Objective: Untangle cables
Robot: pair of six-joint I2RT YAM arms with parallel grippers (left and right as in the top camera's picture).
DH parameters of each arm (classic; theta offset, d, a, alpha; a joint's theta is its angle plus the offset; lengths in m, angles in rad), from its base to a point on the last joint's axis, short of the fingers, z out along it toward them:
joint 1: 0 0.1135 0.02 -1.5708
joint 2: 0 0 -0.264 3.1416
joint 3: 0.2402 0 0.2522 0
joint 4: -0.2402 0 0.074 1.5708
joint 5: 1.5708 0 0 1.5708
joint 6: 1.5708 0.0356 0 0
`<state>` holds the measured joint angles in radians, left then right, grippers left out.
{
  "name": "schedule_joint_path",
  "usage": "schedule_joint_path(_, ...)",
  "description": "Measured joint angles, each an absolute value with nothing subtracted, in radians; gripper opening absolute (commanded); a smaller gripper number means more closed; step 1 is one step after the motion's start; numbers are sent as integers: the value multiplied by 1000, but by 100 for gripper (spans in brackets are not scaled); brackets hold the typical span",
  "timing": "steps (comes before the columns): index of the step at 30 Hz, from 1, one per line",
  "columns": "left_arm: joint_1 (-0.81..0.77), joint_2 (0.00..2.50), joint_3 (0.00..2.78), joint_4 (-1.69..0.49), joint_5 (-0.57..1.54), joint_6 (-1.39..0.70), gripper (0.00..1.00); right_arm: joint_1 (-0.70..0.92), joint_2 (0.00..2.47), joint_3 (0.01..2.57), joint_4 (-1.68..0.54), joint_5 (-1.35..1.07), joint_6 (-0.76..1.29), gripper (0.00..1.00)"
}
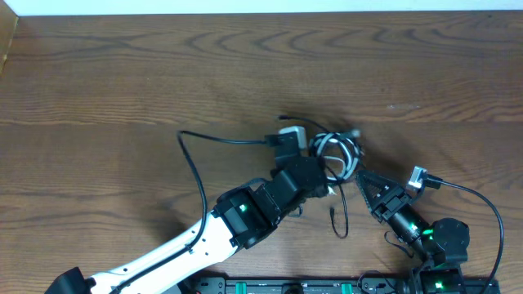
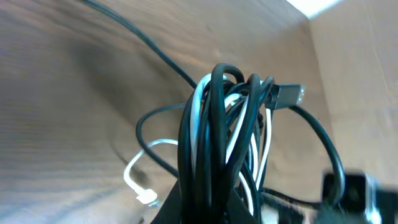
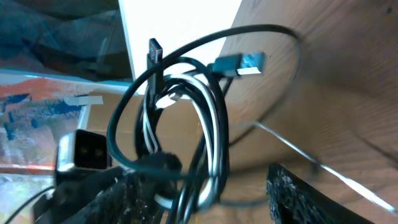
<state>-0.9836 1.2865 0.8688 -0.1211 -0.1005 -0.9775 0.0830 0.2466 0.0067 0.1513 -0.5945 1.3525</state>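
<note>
Your left gripper [image 2: 202, 206] clenches the looped cables [image 1: 337, 152] over the brown wood table [image 1: 122, 73] right of centre, your right gripper [image 1: 366, 184] hangs released just beside them, their long axis runs up the left wrist view, and only the right wrist view shows the cluttered room [image 3: 56, 56] beyond
</note>
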Motion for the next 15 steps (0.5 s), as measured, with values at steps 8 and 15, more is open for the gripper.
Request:
schedule_joint_path(8, -984, 1287, 869, -131, 30, -738, 8, 83, 247, 7, -25, -422, 1341, 43)
schedule_joint_path(15, -981, 1200, 869, -115, 76, -657, 8, 83, 250, 7, -47, -297, 1338, 51)
